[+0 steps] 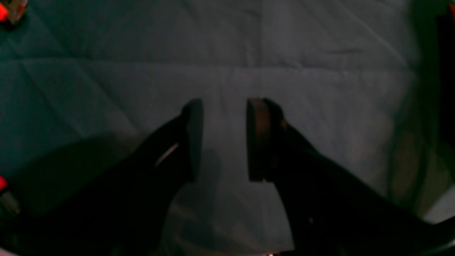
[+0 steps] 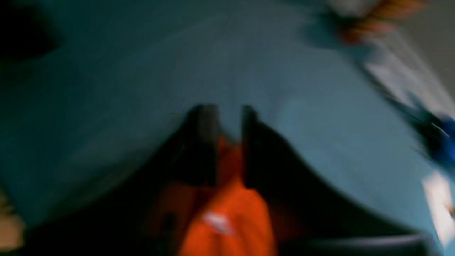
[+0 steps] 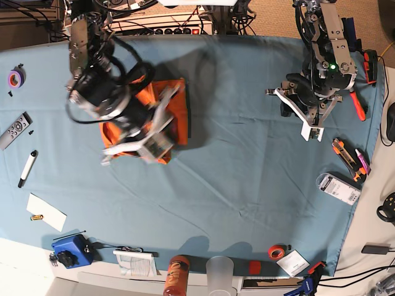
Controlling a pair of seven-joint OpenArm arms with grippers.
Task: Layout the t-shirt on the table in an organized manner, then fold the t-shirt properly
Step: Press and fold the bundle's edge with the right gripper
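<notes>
Your base view is bright and sharp; both wrist views are dim, the right one motion-blurred, the left soft, its bench (image 1: 284,53) shadowed.

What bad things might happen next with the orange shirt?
1. The right claw may pinch only a bit of the t-shirt, and its view is blurred, so the cloth might slip out.
2. The t-shirt is bunched under that arm, so pulling one spot may twist it instead of spreading it flat on the table.
3. The left claw hangs open and empty, far from the shirt, so it may not help in time.
</notes>
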